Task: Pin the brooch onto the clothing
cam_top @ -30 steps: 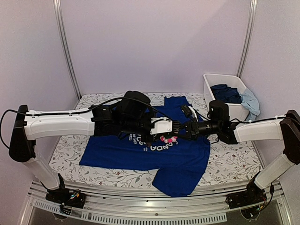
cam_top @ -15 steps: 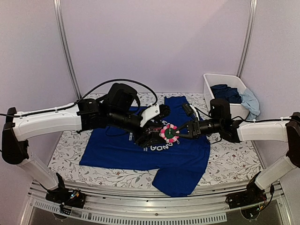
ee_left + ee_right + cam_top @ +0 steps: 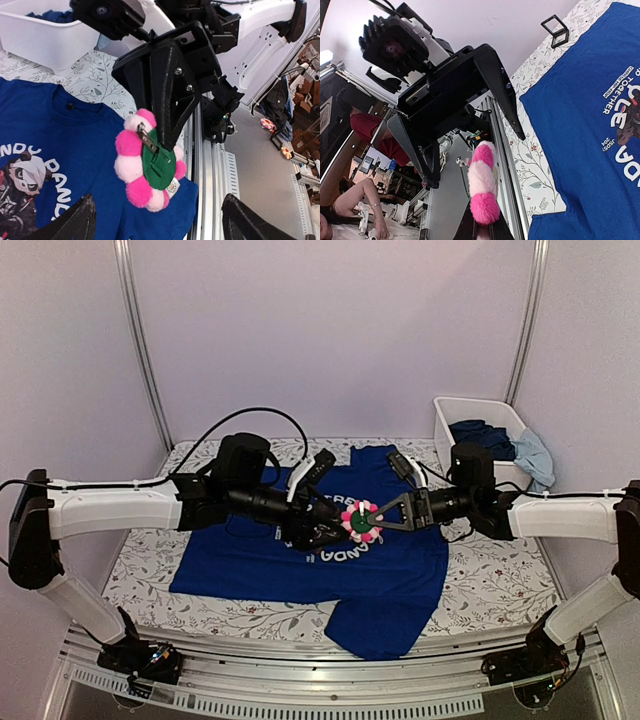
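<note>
— What lies on the bench (image 3: 480, 592), biggest first?

— One royal-blue T-shirt (image 3: 392, 578), spread out with its white lettering and panda print facing up. At the back right stands one white bin (image 3: 478, 402) holding two bunched garments, one dark blue (image 3: 482, 437) and one light blue (image 3: 536, 456).

— And the arms?

— Two, reaching in from either side and meeting over the print. The left hand (image 3: 159, 212) has its fingers spread wide with the brooch between their tips. The right hand (image 3: 378, 522) is clamped on the brooch (image 3: 359, 521).

— How many brooches?

— One. It has pink and pale pompom petals around a green back with a small metal clasp, and it is held on edge between the two hands, over the lettering. It looks clear of the cloth, though the top view is too coarse to be sure.

— Anything smaller?

— One small dark square tray (image 3: 555, 30), on the bench apart from the shirt's edge.
</note>
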Motion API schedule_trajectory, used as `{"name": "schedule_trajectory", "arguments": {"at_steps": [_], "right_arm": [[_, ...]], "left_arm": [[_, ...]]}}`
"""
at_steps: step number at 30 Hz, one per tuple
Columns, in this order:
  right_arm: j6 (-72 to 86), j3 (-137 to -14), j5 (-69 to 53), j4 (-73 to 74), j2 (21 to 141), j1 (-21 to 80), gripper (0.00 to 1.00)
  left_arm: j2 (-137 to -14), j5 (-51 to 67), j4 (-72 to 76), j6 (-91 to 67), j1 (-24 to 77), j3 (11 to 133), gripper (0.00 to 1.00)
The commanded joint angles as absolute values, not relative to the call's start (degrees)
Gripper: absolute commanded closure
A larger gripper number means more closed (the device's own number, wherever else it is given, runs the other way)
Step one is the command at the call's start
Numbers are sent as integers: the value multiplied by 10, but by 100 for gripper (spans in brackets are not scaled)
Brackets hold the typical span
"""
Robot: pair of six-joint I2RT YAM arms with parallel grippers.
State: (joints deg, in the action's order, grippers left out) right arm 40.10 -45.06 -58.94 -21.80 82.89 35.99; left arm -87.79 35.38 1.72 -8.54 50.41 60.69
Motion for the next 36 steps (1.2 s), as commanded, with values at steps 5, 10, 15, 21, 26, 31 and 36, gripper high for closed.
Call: {"name": "schedule_trajectory", "arguments": {"at_steps": [5, 10, 15, 21, 26, 31, 36], "right_arm": [[372, -460, -629, -261, 821, 360, 100], [372, -462, -638, -271, 829, 361, 100], [369, -470, -647, -271, 837, 360, 100], [372, -473, -658, -273, 852, 360, 100], [372, -468, -652, -274, 853, 361, 100], [374, -466, -652, -276, 855, 361, 100], [374, -462, -645, -265, 851, 360, 97]], "left_arm": [[-912, 413, 196, -209, 484, 578, 30], [-931, 413, 194, -221, 486, 586, 42], [-939, 415, 199, -226, 490, 588, 51], [-946, 416, 211, -227, 497, 589, 61], [-949, 411, 221, -245, 499, 585, 67], [-953, 406, 233, -250, 506, 585, 88], [-956, 401, 235, -268, 506, 580, 100]]}}
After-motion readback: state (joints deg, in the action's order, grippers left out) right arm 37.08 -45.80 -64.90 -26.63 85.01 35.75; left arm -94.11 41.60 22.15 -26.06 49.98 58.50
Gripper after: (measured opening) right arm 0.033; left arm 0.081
